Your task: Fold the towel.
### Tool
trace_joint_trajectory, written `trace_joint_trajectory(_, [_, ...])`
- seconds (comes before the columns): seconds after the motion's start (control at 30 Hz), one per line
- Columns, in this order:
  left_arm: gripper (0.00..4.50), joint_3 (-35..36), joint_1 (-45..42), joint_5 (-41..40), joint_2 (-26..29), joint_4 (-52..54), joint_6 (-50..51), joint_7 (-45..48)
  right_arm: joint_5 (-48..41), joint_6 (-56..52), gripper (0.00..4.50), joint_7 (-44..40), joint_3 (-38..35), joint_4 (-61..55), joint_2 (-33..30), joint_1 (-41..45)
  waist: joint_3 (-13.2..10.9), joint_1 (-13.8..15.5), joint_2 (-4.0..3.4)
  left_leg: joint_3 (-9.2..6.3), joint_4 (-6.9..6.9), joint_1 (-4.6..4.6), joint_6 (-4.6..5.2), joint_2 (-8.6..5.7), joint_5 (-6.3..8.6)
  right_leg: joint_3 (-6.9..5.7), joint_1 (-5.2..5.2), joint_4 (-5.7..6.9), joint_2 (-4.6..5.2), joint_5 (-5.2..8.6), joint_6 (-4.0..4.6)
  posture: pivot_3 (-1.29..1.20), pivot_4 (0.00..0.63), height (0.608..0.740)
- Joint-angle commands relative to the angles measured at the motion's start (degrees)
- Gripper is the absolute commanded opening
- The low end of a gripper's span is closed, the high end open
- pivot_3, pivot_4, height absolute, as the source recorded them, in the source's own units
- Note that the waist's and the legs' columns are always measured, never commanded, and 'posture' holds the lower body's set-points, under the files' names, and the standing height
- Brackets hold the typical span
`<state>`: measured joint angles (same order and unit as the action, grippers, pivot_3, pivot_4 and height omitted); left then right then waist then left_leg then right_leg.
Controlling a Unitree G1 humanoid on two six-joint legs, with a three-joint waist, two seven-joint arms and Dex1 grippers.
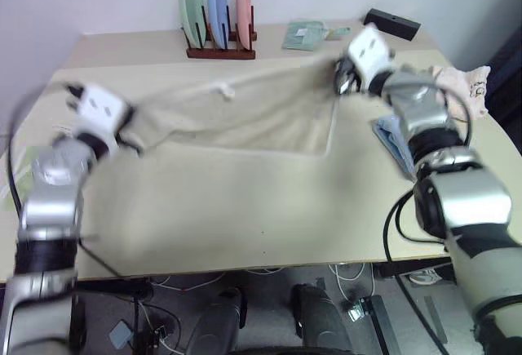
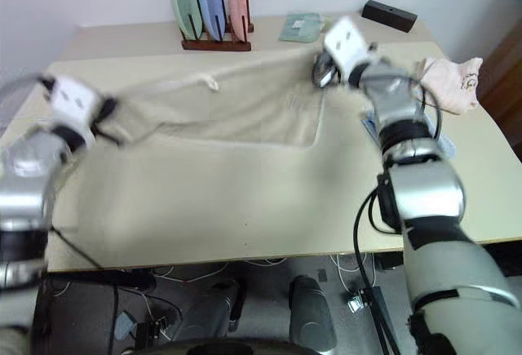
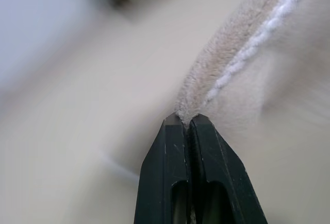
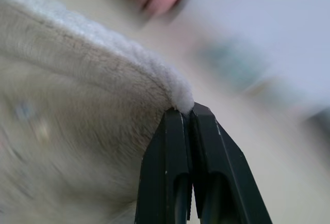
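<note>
Early in the fold, by the look of it: large beige terry-cloth towel with white stitched edging (image 1: pixel 245 114) stretched across the upper middle of the head views, lifted at two corners, lower edge draped on the pale tabletop (image 1: pixel 245 208). No fold laid yet; carrying the raised edge over and flattening remain. Left gripper (image 3: pixel 187 122) clamped tight on a plush hem with a white stitch line. Right gripper (image 4: pixel 180 112) pinched shut on a thick, fuzzy corner. Soft, limp, sagging between the holds; small white loop (image 1: pixel 226 89) near the top edge.

left end effector (image 3: pixel 188 118) clamped, raised | right end effector (image 4: pixel 192 112) clamped, raised
</note>
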<state>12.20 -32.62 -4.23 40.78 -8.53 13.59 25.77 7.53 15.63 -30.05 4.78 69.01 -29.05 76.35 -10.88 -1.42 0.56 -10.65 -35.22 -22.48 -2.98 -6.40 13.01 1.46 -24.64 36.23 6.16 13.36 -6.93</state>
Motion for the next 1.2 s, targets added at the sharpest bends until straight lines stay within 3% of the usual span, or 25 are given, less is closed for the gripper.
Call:
trace_joint_trajectory(0.03, [0.00, 4.05, -6.86, -1.14, 2.67, -6.70, -3.71, -1.47, -1.70, 3.38, 0.03, -1.36, -2.59, -3.79, -2.45, 3.31, 0.08, -0.83, 0.02, 0.08, 0.04, 0.02, -0.15, 0.04, -0.07, -0.01, 0.00, -0.05, 0.00, 0.00, -0.01, 0.00, 0.150, 0.740])
trace_joint_trajectory(0.17, [0.00, 5.80, -2.96, -4.18, 5.72, -3.55, -3.60, 4.46, -7.04, 3.41, 0.03, -13.51, -3.81, -14.46, -2.92, -1.60, 0.10, -2.86, 0.02, 0.68, 0.08, 0.12, 0.12, 0.22, 0.34, -0.04, -0.04, -0.09, 0.09, 0.02, -0.04, 0.00, 0.150, 0.740])
trace_joint_trajectory(0.33, [0.00, 10.87, 16.63, -10.90, 8.04, 11.94, 3.20, 13.21, -14.42, -8.96, 0.03, -28.13, -2.62, -40.89, -7.22, -19.89, 0.07, -4.06, -0.02, 1.07, -0.01, -0.01, 0.46, 0.21, 0.54, -0.04, -0.39, -0.09, 0.41, -0.06, -0.17, 0.00, 0.150, 0.740])
trace_joint_trajectory(0.53, [0.00, 21.33, 39.31, -20.19, 8.75, 30.30, 15.54, 20.97, -24.75, -29.29, 0.03, -40.40, -5.01, -65.51, -19.05, -39.45, 0.01, -2.46, -0.06, 1.17, -0.17, -0.13, 0.71, 0.28, 0.69, 0.00, -0.67, 0.07, 0.37, -0.11, -0.09, 0.00, 0.150, 0.740])
trace_joint_trajectory(0.7, [0.00, 26.14, 50.26, -24.38, 8.93, 37.63, 21.70, 24.55, -30.32, -37.04, 0.03, -45.99, -6.65, -74.15, -26.26, -47.98, 0.02, -0.86, -0.06, 1.36, -0.37, 0.16, 0.72, 0.37, 0.70, -0.03, -0.20, -0.02, 0.31, -0.08, -0.06, 0.00, 0.150, 0.740])
trace_joint_trajectory(0.83, [0.00, 22.57, 48.05, -21.65, 9.72, 34.11, 19.86, 23.22, -26.14, -34.90, 0.03, -41.49, -4.44, -69.72, -23.59, -44.97, 0.02, 0.27, -0.02, 1.42, -0.85, 0.19, 0.77, 0.40, 0.75, -0.15, 0.14, -0.07, 0.31, 0.00, 0.16, 0.00, 0.150, 0.740])
trace_joint_trajectory(1.0, [0.00, 13.24, 36.44, -13.80, 9.68, 20.10, 12.77, 19.11, -15.98, -26.18, 0.03, -33.86, 0.69, -54.57, -17.07, -37.17, 0.04, 0.88, 0.01, 1.49, -0.89, 0.21, 0.78, 0.41, 0.75, -0.18, 0.19, -0.11, 0.32, -0.10, 0.20, 0.00, 0.150, 0.740])
trace_joint_trajectory(1.2, [0.00, 4.17, 24.55, -8.80, 8.08, 4.40, 5.34, 18.86, -10.93, -21.45, 0.03, -30.36, 3.81, -41.46, -10.82, -30.91, 0.03, 0.43, 0.00, 1.51, -0.81, 0.11, 0.79, 0.36, 0.76, -0.15, 0.01, -0.13, 0.35, -0.34, -0.17, 0.00, 0.150, 0.740])
